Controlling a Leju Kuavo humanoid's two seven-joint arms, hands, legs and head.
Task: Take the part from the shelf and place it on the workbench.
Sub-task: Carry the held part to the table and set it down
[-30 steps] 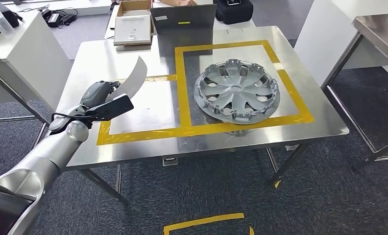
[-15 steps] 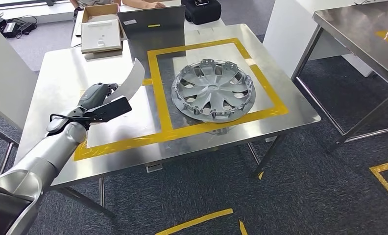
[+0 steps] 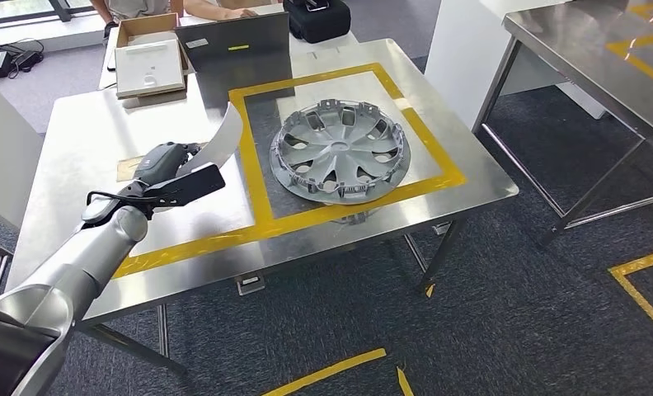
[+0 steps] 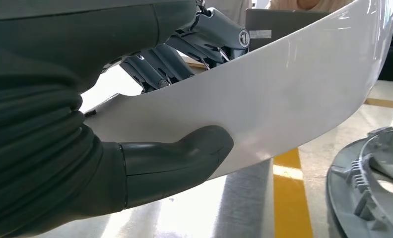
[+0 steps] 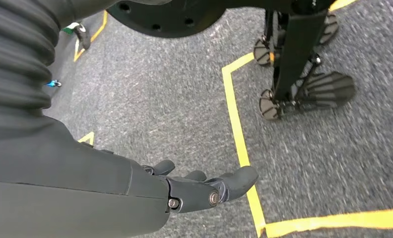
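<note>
**Left hand holds the white part over the workbench**

Left hand (image 3: pixel 160 165) grips a curved white part (image 3: pixel 218 140). Its thumb (image 4: pixel 184 153) presses on one face of the part and its fingers (image 4: pixel 160 67) wrap the other face. The part sticks up and away from the hand. It hangs above the workbench (image 3: pixel 84 140), over the left side of the tabletop, and it does not touch the metal. The part is just beside the yellow tape line (image 3: pixel 253 177) that runs from the far edge toward the near edge.

A grey hubcap (image 3: pixel 340 150) lies flat inside the yellow tape square (image 3: pixel 426 136) on the right half of the tabletop. It is well apart from the white part.

At the far left corner sits an open cardboard box (image 3: pixel 147 62) with a white tray in it. Next to it stands a grey panel (image 3: pixel 237 41), near the middle of the far edge. A black case (image 3: pixel 317 18) is behind that.

Right hand (image 5: pixel 199 186) hangs low over the grey carpet (image 5: pixel 184 99), near a yellow floor line (image 5: pixel 239 134). It holds nothing and its fingers are loosely curled, with space between them.
</note>
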